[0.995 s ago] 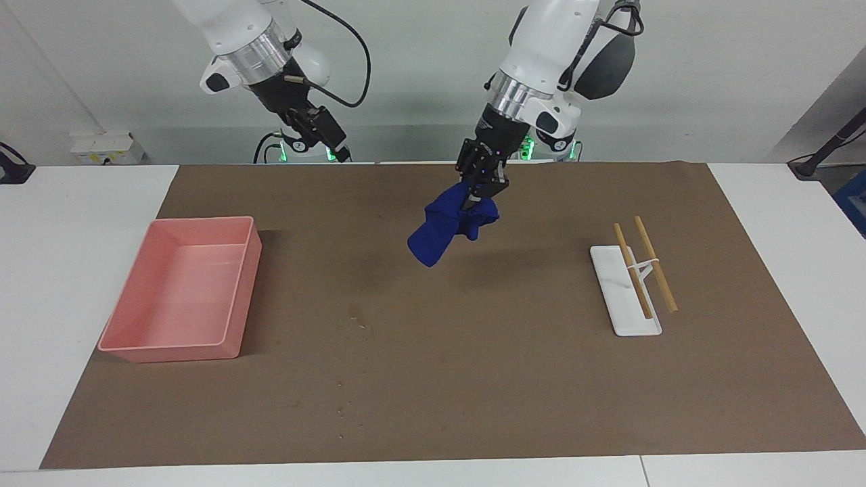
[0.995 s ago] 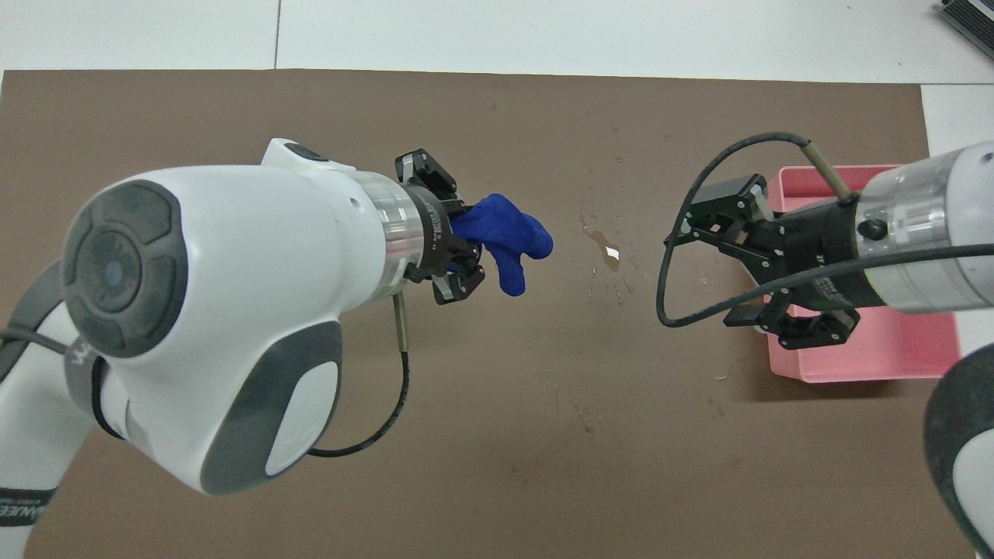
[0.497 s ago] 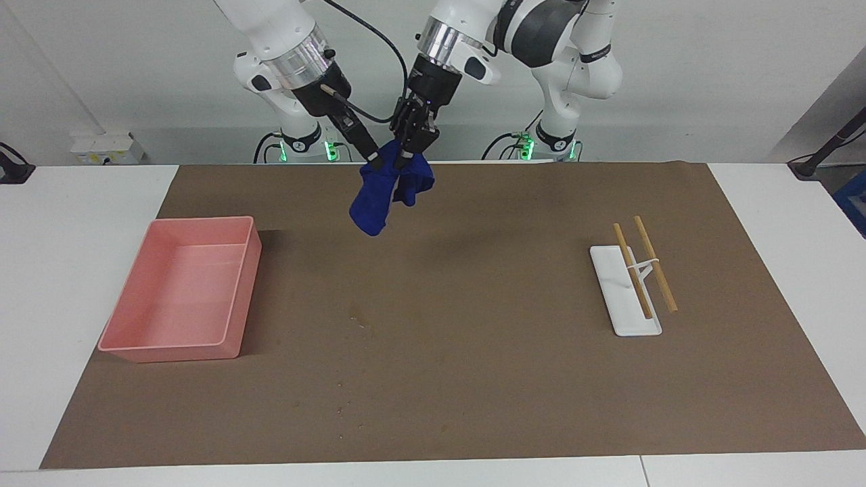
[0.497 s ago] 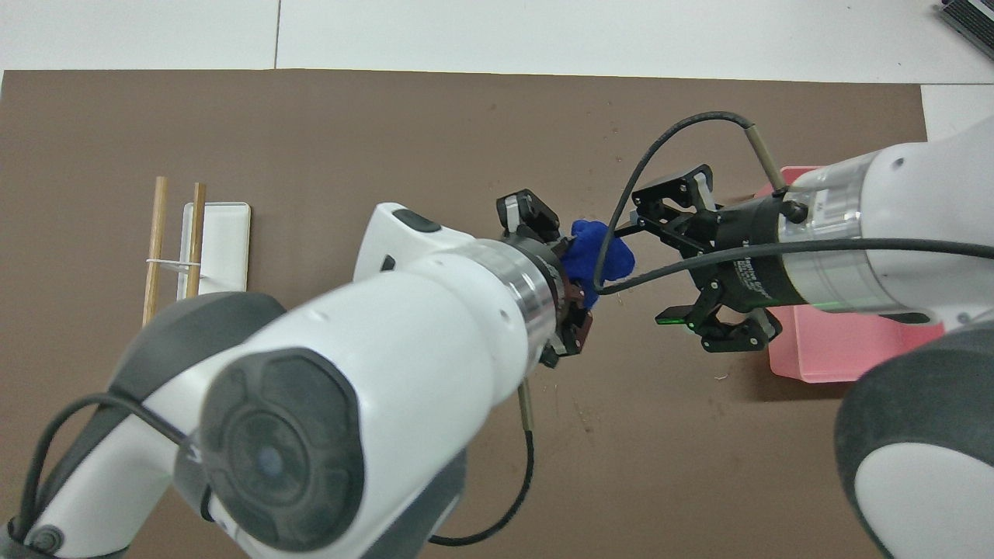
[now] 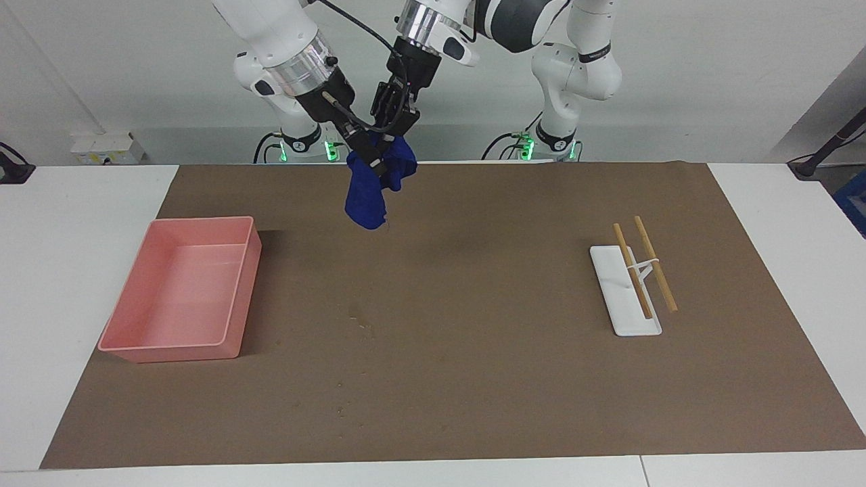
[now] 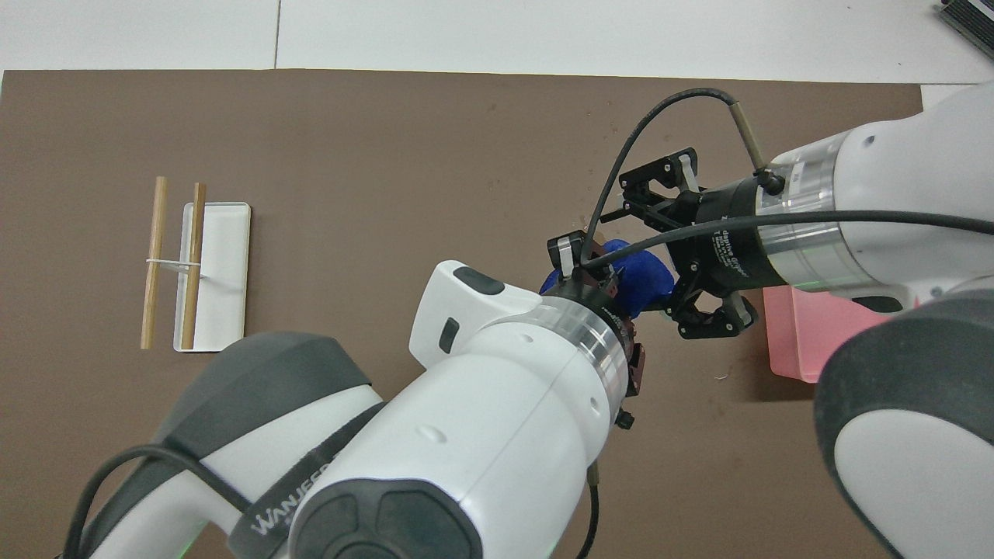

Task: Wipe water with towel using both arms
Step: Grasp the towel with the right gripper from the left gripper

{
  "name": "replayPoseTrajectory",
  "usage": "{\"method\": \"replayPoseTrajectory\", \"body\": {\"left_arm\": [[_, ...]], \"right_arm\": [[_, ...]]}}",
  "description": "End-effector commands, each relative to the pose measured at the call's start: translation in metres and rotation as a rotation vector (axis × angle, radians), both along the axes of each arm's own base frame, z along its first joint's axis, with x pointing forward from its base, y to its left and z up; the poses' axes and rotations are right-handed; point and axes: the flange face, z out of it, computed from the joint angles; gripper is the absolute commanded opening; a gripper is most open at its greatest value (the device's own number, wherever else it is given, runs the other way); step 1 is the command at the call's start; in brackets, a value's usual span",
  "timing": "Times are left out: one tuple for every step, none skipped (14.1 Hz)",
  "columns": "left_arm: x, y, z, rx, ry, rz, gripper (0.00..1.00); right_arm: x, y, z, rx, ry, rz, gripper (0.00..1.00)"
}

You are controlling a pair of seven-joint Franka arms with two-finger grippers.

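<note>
The blue towel (image 5: 369, 193) hangs in the air over the mat, toward the right arm's end of it, near the robots' edge. My left gripper (image 5: 392, 138) is shut on its top and holds it up. My right gripper (image 5: 367, 157) is at the towel's upper side, touching it. In the overhead view its fingers stand open around the towel (image 6: 643, 273), facing the left gripper (image 6: 599, 270). The towel and the left gripper cover most of the water there. In the facing view the water (image 5: 356, 316) shows as tiny pale specks on the mat, farther from the robots than the towel.
A pink tray (image 5: 203, 220) stands at the right arm's end of the brown mat (image 5: 473, 379), also seen in the overhead view (image 6: 792, 341). A white rack with two wooden sticks (image 5: 632, 291) lies at the left arm's end, also in the overhead view (image 6: 210, 264).
My left gripper has carried the towel up and toward the right arm's end. My right gripper has come in and met the towel.
</note>
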Motion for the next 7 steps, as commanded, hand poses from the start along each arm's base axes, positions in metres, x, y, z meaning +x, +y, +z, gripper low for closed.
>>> {"method": "replayPoseTrajectory", "body": {"left_arm": [[-0.009,0.001,0.022,-0.019,0.006,0.033,0.00],[-0.009,0.001,0.022,-0.022,0.009,0.038,0.00],[-0.007,0.002,0.022,-0.024,0.012,0.042,0.00],[-0.005,0.005,0.023,-0.026,0.012,0.048,0.00],[-0.003,0.006,0.023,-0.027,0.013,0.053,0.00],[0.001,0.009,0.023,-0.025,0.016,0.061,0.00],[0.002,0.011,0.023,-0.024,0.017,0.064,0.00]], "right_arm": [[-0.001,-0.002,-0.006,0.000,0.030,-0.014,0.88],[-0.001,-0.004,-0.006,-0.003,0.038,-0.012,0.81],[0.000,-0.009,-0.006,-0.006,0.043,-0.019,0.68],[0.001,-0.012,-0.005,-0.010,0.041,-0.021,0.50],[0.001,-0.014,-0.004,-0.023,0.034,-0.022,0.27],[0.002,-0.015,-0.004,-0.035,0.028,-0.021,0.00],[0.003,-0.017,-0.003,-0.054,0.016,-0.020,0.00]]}}
